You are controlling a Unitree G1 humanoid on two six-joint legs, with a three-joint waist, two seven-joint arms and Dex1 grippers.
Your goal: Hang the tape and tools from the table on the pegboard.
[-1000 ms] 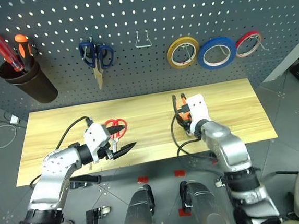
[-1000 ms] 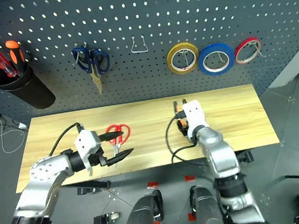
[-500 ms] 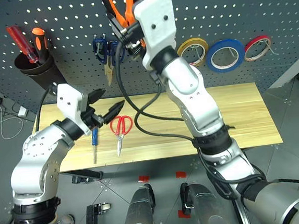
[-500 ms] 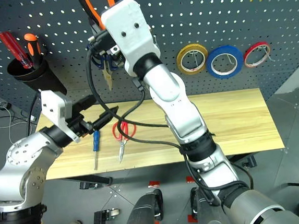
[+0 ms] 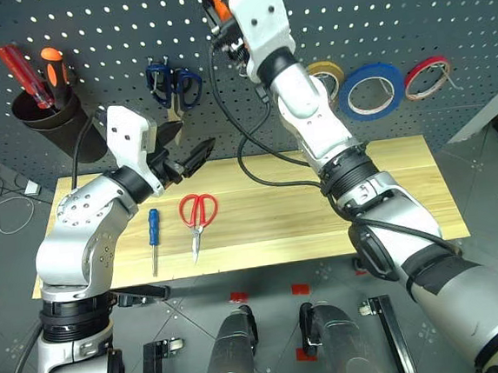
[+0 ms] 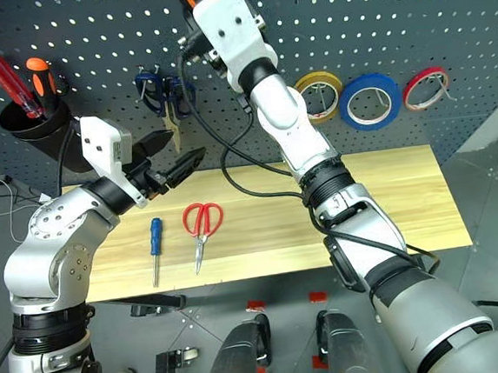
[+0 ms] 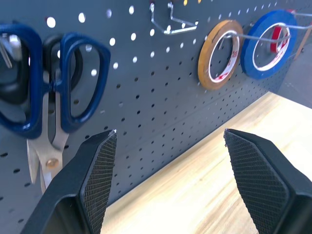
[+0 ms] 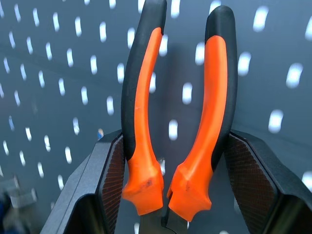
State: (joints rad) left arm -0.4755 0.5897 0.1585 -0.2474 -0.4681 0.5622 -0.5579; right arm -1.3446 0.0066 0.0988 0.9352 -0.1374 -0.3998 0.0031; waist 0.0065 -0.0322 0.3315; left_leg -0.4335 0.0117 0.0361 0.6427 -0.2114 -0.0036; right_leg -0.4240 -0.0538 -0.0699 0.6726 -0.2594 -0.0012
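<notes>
— Which step are you on?

— Hanging the pliers (image 8: pixel 178 117). My right pincer (image 8: pixel 170 195) is clamped on them near the head, handles pointing up, raised against the pegboard (image 5: pixel 390 8) above the blue-handled scissors (image 5: pixel 168 82). My left pincer (image 5: pixel 186 150) is spread wide and holds nothing, hovering over the desk (image 5: pixel 388 183).

— What does the next move call for?

— I judge: line the handles up with the bare wire hook (image 7: pixel 168 22) and settle them on. The blue tape (image 5: pixel 374 88) already hangs between the yellow and red rings. The red-handled scissors (image 5: pixel 198 217) and blue-handled screwdriver (image 5: pixel 154 238) lie on the desk.
</notes>
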